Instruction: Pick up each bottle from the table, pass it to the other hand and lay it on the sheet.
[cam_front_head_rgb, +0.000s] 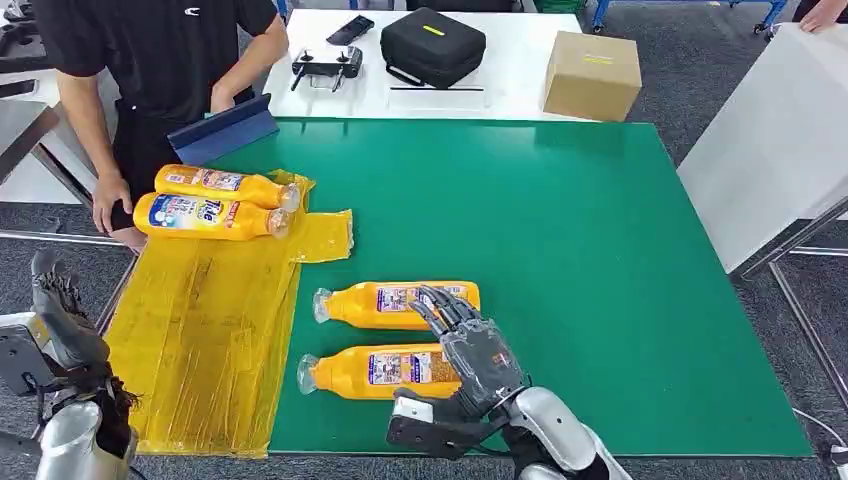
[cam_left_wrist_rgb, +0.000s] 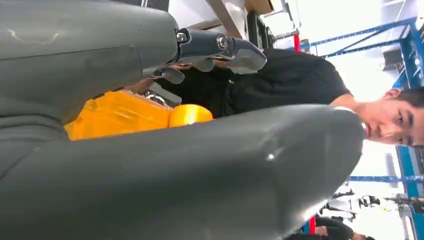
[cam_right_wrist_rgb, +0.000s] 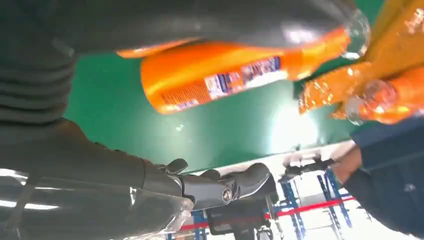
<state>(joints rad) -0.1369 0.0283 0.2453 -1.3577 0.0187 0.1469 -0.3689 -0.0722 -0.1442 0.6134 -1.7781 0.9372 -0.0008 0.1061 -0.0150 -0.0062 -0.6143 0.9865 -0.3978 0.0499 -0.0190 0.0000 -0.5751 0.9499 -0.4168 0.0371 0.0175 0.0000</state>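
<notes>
**Right hand poised over two remaining bottles**

The right hand (cam_front_head_rgb: 478, 352) hovers with fingers apart and empty, over the gap between the near bottle (cam_front_head_rgb: 375, 372) and the far bottle (cam_front_head_rgb: 395, 303), both lying on the green table (cam_front_head_rgb: 600, 250) just beside the yellow sheet (cam_front_head_rgb: 205, 330). The left hand (cam_front_head_rgb: 58, 318) waits beside the sheet's outer edge, holding nothing, fingers open and extended. Two laid bottles (cam_front_head_rgb: 215, 203) rest at the sheet's far end. Recommendation: settle on one bottle, wrap its body mid-length, and lift level.
</notes>
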